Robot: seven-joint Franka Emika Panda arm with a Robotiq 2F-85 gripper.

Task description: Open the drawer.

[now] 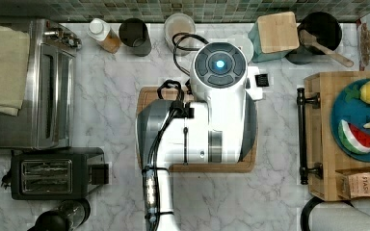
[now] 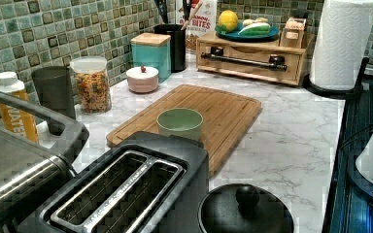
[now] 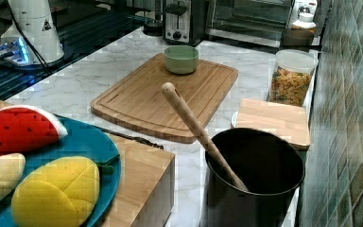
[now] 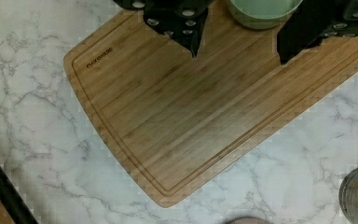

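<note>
Gripper held wide apart above the grooved bamboo cutting board.
The shallow light-bamboo drawer with black bar handle was seen shut at the marble counter's tiled back edge.

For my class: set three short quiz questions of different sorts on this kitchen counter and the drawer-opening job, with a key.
1. True or false: the gripper already grips the drawer's handle.
2. Multiple choice: what stands on the cutting board? A) the toaster B) a green bowl C) the paper towel roll
3. Fill in: in the wrist view, the gripper's fingers are spread ____ above the board.

Key
1. False. It hangs over the cutting board, with open counter between it and the drawer.
2. B, the green bowl.
3. open
</note>
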